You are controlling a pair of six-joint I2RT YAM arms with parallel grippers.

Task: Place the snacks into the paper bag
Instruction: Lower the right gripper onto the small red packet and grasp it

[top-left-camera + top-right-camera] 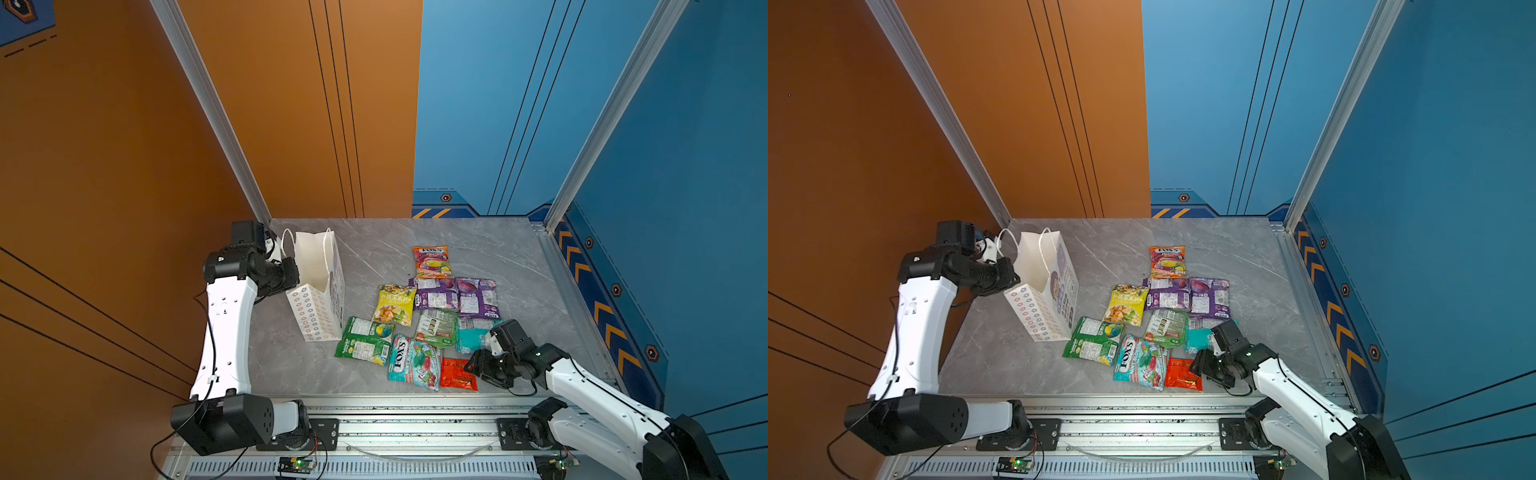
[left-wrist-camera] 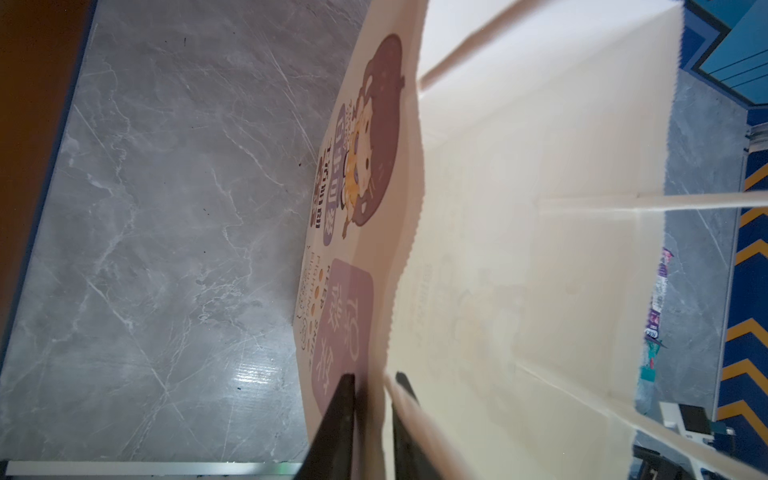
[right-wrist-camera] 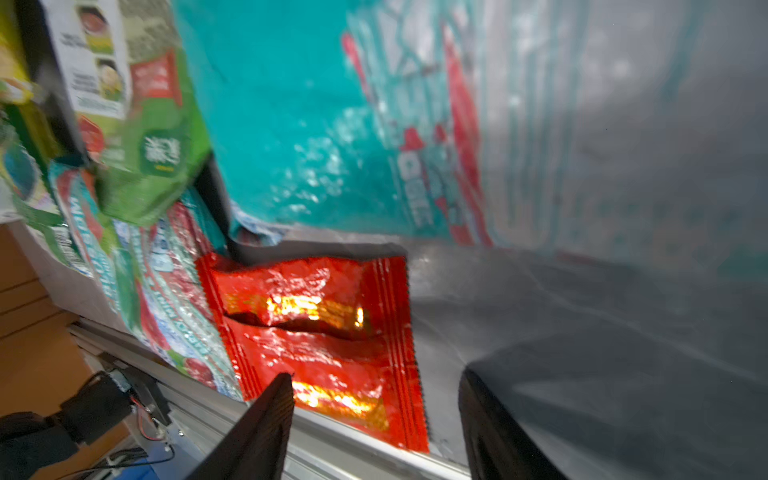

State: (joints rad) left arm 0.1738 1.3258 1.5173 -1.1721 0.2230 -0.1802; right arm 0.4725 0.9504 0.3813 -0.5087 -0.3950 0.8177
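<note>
Grey marble counter: left end effector clamps the paper bag rim at far left; right end effector, fingers apart, straddles the red snack near right. Next, close and lift.

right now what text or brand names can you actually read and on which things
"FOX'S" on the orange packet, at its top.
"FOX'S" on the teal packet, large and sideways; the smaller line beside it is too blurred to read.
Paper bag: Chinese characters and small print, too small to read.
Purple, green and yellow packets: label print unreadable.
</note>
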